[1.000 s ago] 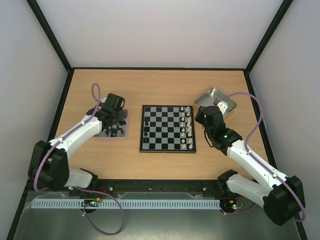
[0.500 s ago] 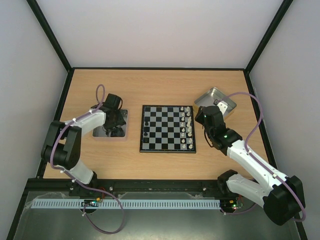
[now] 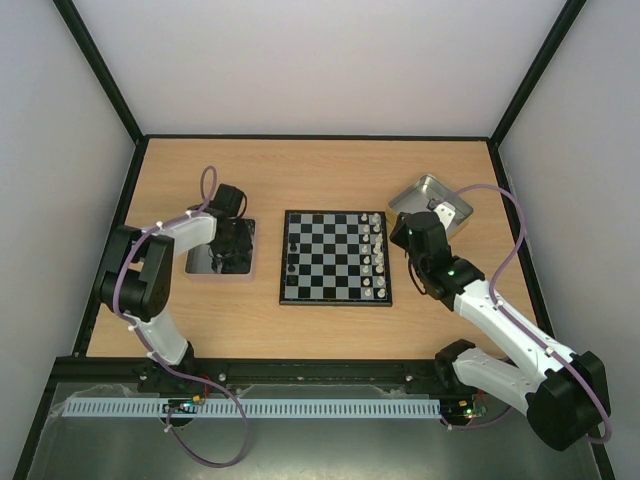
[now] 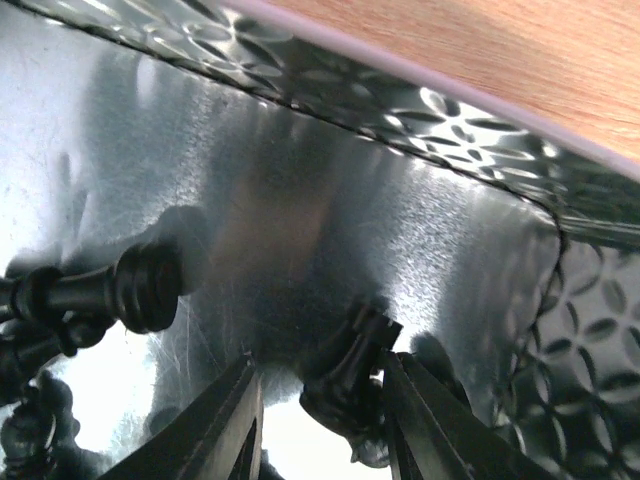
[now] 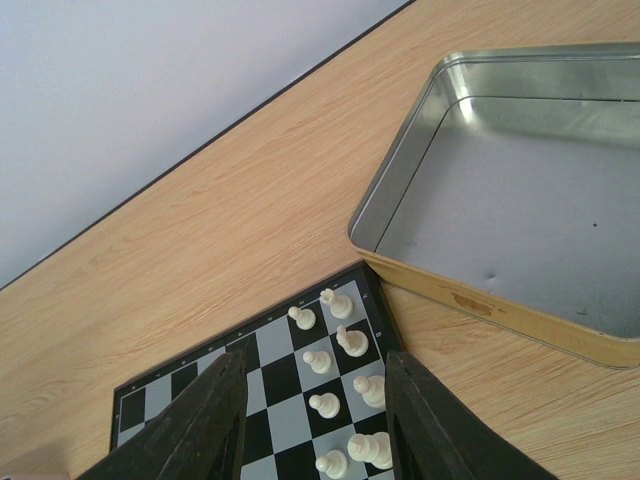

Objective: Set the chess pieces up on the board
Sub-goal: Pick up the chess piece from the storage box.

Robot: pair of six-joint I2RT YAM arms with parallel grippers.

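My left gripper (image 3: pixel 230 250) reaches down into the shiny left tray (image 3: pixel 200 264). In the left wrist view a black rook (image 4: pixel 350 365) stands tilted between the open fingers. It leans on the right finger (image 4: pixel 425 425), and a gap shows between it and the left finger (image 4: pixel 225 425). More black chess pieces (image 4: pixel 110 292) lie at the tray's left. The board (image 3: pixel 335 285) holds two black pieces (image 3: pixel 291 256) on its left edge and silvery-white pieces (image 3: pixel 374 255) along its right. My right gripper (image 5: pixel 315 420) hovers open above the board's (image 5: pixel 200 385) far right corner, holding nothing.
An empty metal tray (image 3: pixel 432 200) sits right of the board, its rim (image 5: pixel 480 300) close to my right fingers. The left tray's patterned wall (image 4: pixel 420 110) rises just beyond the rook. Black frame rails and pale walls border the wooden table (image 3: pixel 330 170).
The left arm has swung its elbow in to the right while its gripper stayed in the tray, and its jaws have narrowed around the rook. The right arm has not moved.
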